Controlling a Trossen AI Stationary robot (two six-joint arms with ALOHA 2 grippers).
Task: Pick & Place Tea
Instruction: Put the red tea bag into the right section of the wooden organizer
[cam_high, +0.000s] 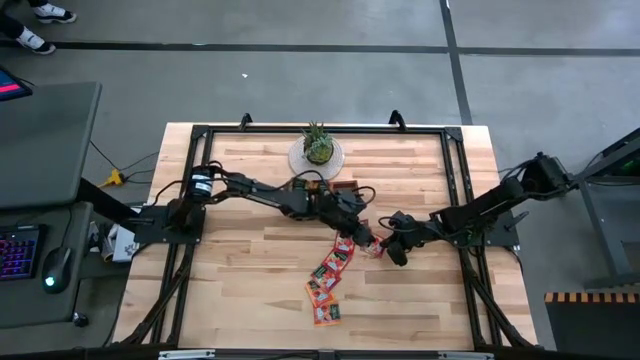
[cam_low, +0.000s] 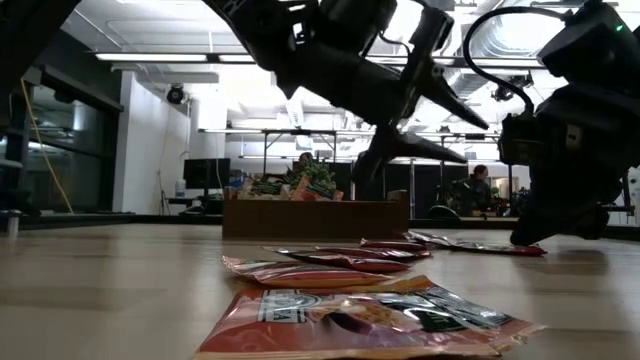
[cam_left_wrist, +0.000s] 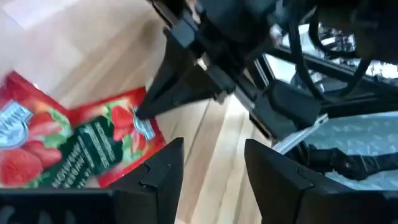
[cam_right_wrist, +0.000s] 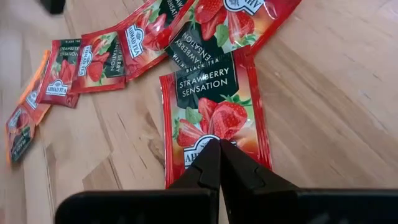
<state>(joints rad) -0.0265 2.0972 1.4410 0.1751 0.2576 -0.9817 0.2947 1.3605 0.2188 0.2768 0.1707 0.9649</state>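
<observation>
I have both arms converged near the table's middle, over the upper end of a trail of tea sachets (cam_high: 330, 280) that runs diagonally toward the near edge. The right gripper (cam_right_wrist: 219, 163) has its fingertips pressed together on the edge of one strawberry sachet (cam_right_wrist: 214, 102), which lies flat on the wood with its far end touching or overlapping a neighbouring sachet (cam_right_wrist: 214, 25). I judge this pinch shallow: only the sachet's rim sits between the tips, so the foil may slip free on the lift. The overlap is a second hazard, since the neighbour could drag along or shift the row. The left gripper (cam_left_wrist: 208, 165) holds its fingers apart with nothing between them, hovering just beside the same red sachet the right gripper is on. In the left wrist view the right arm's fingers (cam_left_wrist: 168, 87) sit very close ahead, touching that sachet's corner. I rate arm-to-arm contact as the main risk; any lateral move by either arm calls for clearance first. The wooden tray (cam_low: 315, 217) stands beyond the sachets beside the potted plant (cam_high: 318, 146); a carry toward it passes under or around the left arm, so I would sequence the arms rather than move both together.
</observation>
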